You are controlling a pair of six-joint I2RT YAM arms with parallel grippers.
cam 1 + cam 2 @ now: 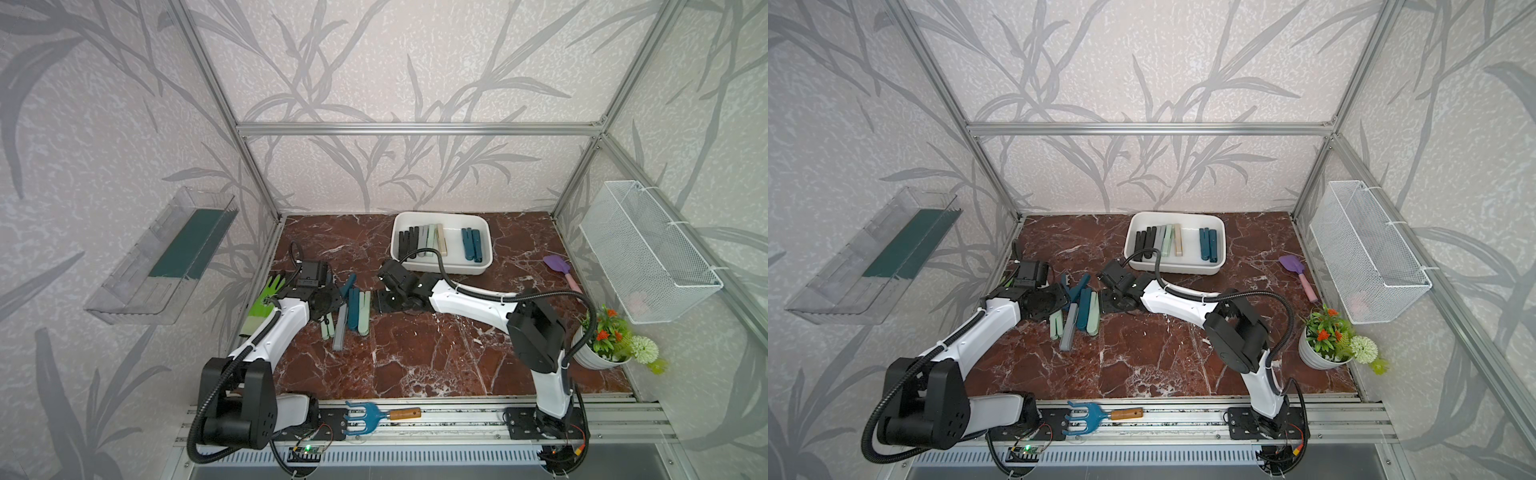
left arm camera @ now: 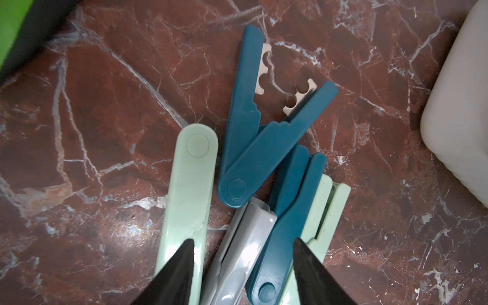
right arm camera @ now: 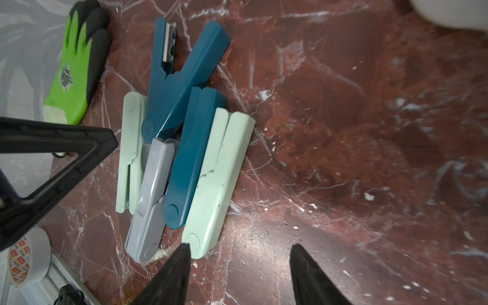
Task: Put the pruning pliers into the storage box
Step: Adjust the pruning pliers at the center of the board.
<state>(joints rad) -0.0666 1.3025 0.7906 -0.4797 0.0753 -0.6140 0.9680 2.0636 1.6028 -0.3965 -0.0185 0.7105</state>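
The red marble desk (image 1: 415, 365) fills the middle and lower part of both top views. A clear plastic bin (image 1: 158, 257) is mounted at the left edge of the frame and a wire mesh basket (image 1: 648, 253) at the right edge. The white storage box (image 1: 465, 269) is seen at upper centre, by the back wall; a row of black, grey, mint and beige pruning pliers (image 1: 419, 241) and two teal ones are laid inside it.

The right arm is stretched between the box and a loose pile of five pliers (image 1: 353, 309) at centre left, and its cable is arched over the box's front rim. A potted plant (image 1: 606, 340) is placed at lower right, a green glove (image 1: 266, 299) left of the pile, a blue rake (image 1: 374, 417) on the front rail, and a purple spatula (image 1: 559, 268) right of the box.

In the pile, a splayed-open teal tool is laid across the others. The left gripper (image 2: 243, 245) is held partly spread over the grey and teal pliers, nothing clamped. The right gripper (image 3: 239, 249) is spread over bare desk just beside a mint tool, empty.
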